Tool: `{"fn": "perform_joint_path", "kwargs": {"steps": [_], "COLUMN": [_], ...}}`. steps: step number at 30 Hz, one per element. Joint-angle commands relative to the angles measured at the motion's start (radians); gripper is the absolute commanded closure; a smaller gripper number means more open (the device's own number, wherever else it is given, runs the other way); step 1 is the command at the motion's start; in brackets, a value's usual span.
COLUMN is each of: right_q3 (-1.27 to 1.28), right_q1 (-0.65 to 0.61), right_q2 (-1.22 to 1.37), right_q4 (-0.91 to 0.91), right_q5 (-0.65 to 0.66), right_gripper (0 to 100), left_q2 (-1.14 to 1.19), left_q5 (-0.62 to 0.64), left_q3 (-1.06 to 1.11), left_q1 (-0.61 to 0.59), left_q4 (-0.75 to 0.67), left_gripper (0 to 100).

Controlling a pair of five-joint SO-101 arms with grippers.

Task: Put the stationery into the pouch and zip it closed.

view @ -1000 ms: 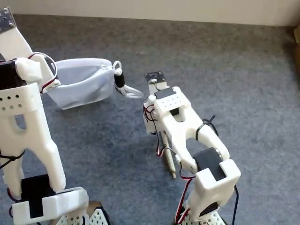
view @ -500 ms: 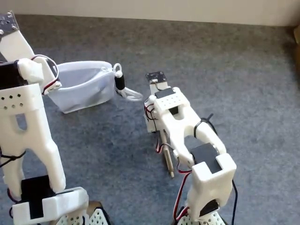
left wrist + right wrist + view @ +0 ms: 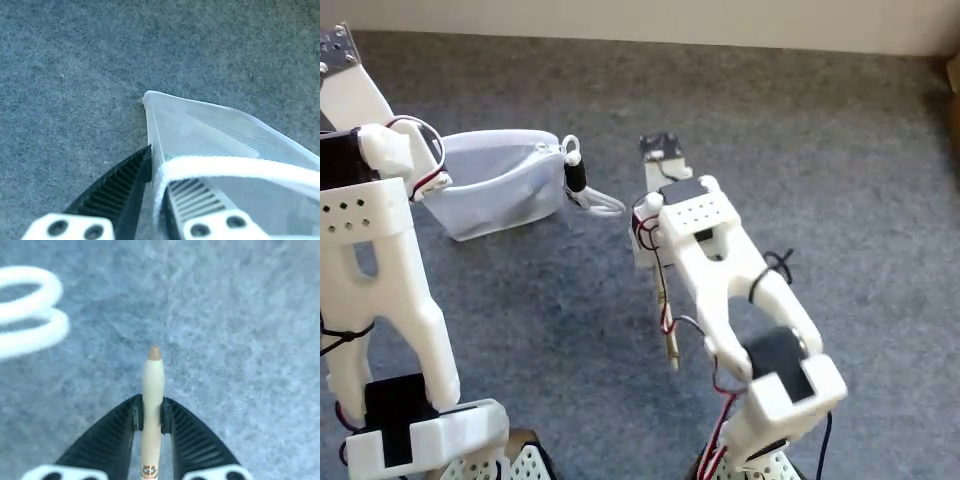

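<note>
The left hand was pinched shut on the rim of the pouch, one finger inside, probably to keep its mouth open. The right hand was clamped on a pencil near the pouch, held lengthwise as if for feeding in; a small mark on its shaft was too tiny to read

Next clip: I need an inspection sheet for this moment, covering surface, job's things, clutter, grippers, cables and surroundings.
Surface: grey carpet, nothing spilled on it.
Job's things: translucent white pouch held up in the left gripper, with a white cord loop at its end; cream pen off the carpet, outside the pouch.
Clutter: nothing seen.
Grippers: left gripper shut on the pouch's rim; right gripper shut on the pen.
Cables: loose wires run along both arms, clear of the pouch.
Surroundings: pale wall along the far edge.
</note>
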Motion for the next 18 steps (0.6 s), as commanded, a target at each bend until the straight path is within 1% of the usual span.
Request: {"fn": "perform_joint_path", "kwargs": {"steps": [1,5,12,15,18], "right_q3": [-0.004,-0.001,-0.021,-0.090,-0.183], "right_q1": [0.007,-0.012,-0.124,-0.171,-0.193], "right_q2": [-0.177,-0.306,-0.489,-0.529,-0.533], "right_q4": [0.031,0.031,0.012,-0.007,-0.007], "right_q5": [0.012,0.012,0.012,0.012,0.012], "right_gripper": [99.4,99.4,99.4,99.4,99.4], "left_q2": [-0.016,-0.016,-0.016,-0.016,-0.016], "left_q5": [0.000,0.000,0.002,0.002,0.002], "left_q3": [-0.005,-0.005,-0.005,-0.005,-0.005], "left_q1": [-0.018,-0.018,-0.018,-0.018,-0.016], "left_q4": [-0.032,-0.032,-0.029,-0.029,-0.029], "left_gripper": [99,99,99,99,99]}}
